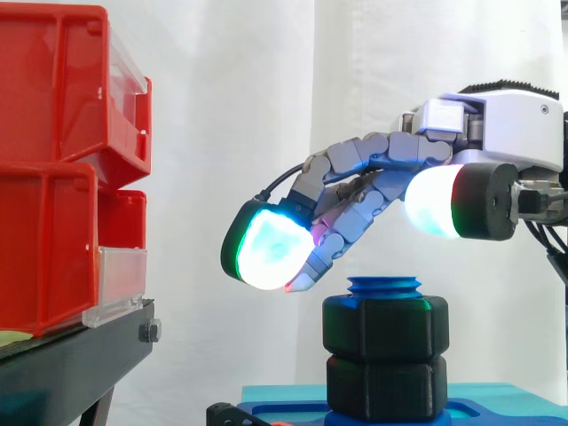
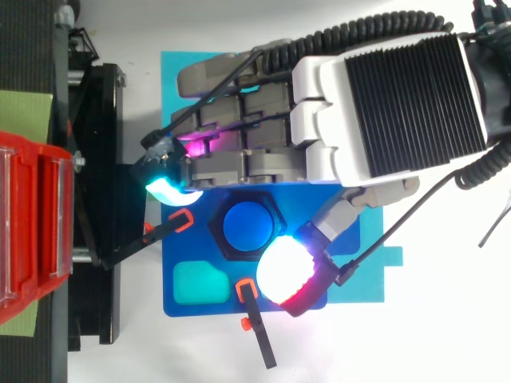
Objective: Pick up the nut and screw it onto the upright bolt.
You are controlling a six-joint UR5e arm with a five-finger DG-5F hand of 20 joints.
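Over at nine o'clock in the side view, red bins [image 1: 53, 169] are sitting stacked on a black stand [image 1: 80, 355]. Moving right, the hand [image 1: 373, 161] is hovering with its fingers loosely spread and lightly bent, reaching toward nine o'clock and gripping nothing. Its leading fingertip pad [image 1: 266, 244] is glowing at ten o'clock of the bolt [image 1: 384, 286], clear of it.

At centre the blue bolt is standing upright, long axis vertical, its tip pointing to twelve o'clock. The black nut [image 1: 384, 327] is sitting around it just below the tip, touching a second black hex piece [image 1: 384, 388] directly beneath. Farther right, the thumb pad [image 1: 433, 201] is hanging at one o'clock of the bolt, apart from it.

The side view is showing the air gap between the pads and the nut. The top view is looking down the bolt's axis. There the nut is ringing the bolt's round end on a blue plate [image 2: 211, 307], with orange-tipped clamps [image 2: 180, 221] at nine and six o'clock of it.
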